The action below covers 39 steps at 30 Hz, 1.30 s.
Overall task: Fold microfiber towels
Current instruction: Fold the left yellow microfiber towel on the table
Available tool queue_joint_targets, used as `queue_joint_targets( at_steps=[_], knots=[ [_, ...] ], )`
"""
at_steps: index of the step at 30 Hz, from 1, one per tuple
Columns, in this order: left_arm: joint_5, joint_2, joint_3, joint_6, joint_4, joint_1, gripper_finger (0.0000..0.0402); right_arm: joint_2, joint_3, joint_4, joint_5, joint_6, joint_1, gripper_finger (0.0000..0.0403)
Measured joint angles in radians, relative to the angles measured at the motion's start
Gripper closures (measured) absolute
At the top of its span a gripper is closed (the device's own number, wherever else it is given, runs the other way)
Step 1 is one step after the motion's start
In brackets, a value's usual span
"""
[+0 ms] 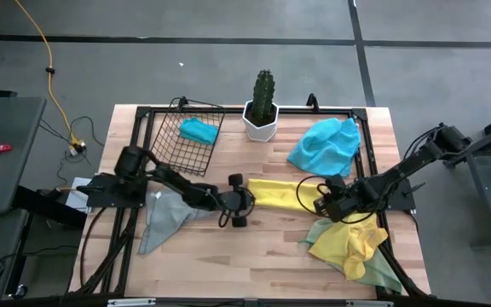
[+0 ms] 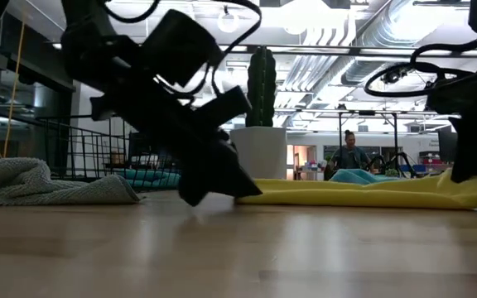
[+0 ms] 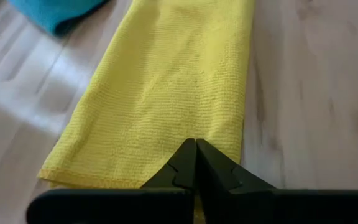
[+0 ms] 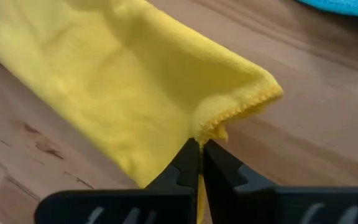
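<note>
The yellow towel [image 1: 281, 193] lies as a long band at the middle of the table [image 1: 254, 247], already doubled on itself. Its long axis runs across the table from one arm toward the other, one short end pointing at the left arm and the other at the right.

The left gripper [image 1: 244, 203] sits at the band's left short end. In the left wrist view its fingers [image 3: 219, 171] are pressed together on the hemmed edge of the cloth, close to one corner. The right gripper [image 1: 329, 205] sits at the opposite end, and the right wrist view shows its fingers [image 4: 222, 165] pinching the stitched corner there.

You therefore have one end in each gripper, and the towel stretches between them. Each arm is nearest its own end; neither reaches the middle. My judgement is that the next fold must carry one short end along the long axis onto the other, so keep both pinches level.

Around it lie a grey towel [image 1: 165, 218] under the left arm, a turquoise towel [image 1: 325, 145] beyond the band, another turquoise cloth [image 1: 199, 130] in the wire basket [image 1: 177, 145], a yellow and pale green heap [image 1: 354, 246] near the right front corner, and a potted cactus [image 1: 263, 104] at the far edge.
</note>
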Motion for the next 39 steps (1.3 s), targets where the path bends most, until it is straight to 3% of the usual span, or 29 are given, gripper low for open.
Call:
queue_joint_targets(
  at_steps=[7, 17, 26, 39],
  knots=[
    [0.004, 0.007, 0.023, -0.016, -0.045, 0.0, 0.04, 0.0, 0.086, -0.054, 0.003, -0.052, 0.0, 0.0403],
    [0.024, 0.001, 0.022, -0.027, -0.061, 0.0, 0.0401, 0.0, 0.226, -0.103, 0.111, -0.136, -0.001, 0.0403],
    [0.026, 0.001, 0.02, -0.029, -0.061, 0.0, 0.0401, 0.056, 0.226, 0.136, 0.145, -0.287, -0.05, 0.0403],
    [0.022, 0.002, 0.019, -0.029, -0.059, 0.0, 0.0401, 0.265, 0.226, 0.475, 0.154, -0.433, -0.184, 0.0403]
  ],
)
